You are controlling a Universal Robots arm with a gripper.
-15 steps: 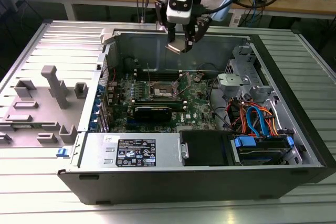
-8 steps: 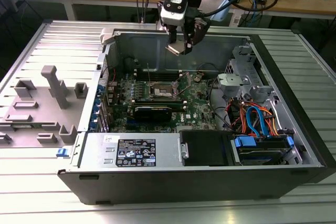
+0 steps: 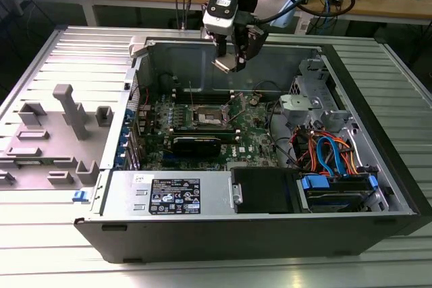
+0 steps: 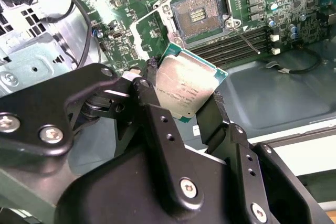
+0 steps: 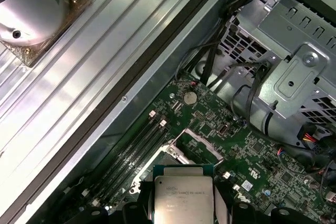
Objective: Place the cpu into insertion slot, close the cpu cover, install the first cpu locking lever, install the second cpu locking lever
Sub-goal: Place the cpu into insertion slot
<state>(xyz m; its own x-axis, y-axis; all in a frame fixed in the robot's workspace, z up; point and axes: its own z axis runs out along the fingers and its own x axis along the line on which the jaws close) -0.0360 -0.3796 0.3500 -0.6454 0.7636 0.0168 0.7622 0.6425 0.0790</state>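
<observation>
well, the open computer case [image 3: 202, 237] lies on its side on the ribbed table [image 3: 40, 251], with the green motherboard [image 3: 253, 141] flat on its floor. the gripper [image 3: 229, 64] hangs above the case's far wall, its fingers [image 4: 152, 98] drawn in to the width of the cpu [image 4: 186, 88] and pinching it by two opposite edges. the insertion slot [image 4: 198, 17] sits bare and dark inside its silvery rim, below the chip and well apart from it. in the exterior view it lies lower than the gripper and a little toward the exterior view's left. the chip is in the air, not yet seated. it is a flat square with a grey metal top, fine print, and a thin green edge, and looks tilted in the exterior view.
</observation>
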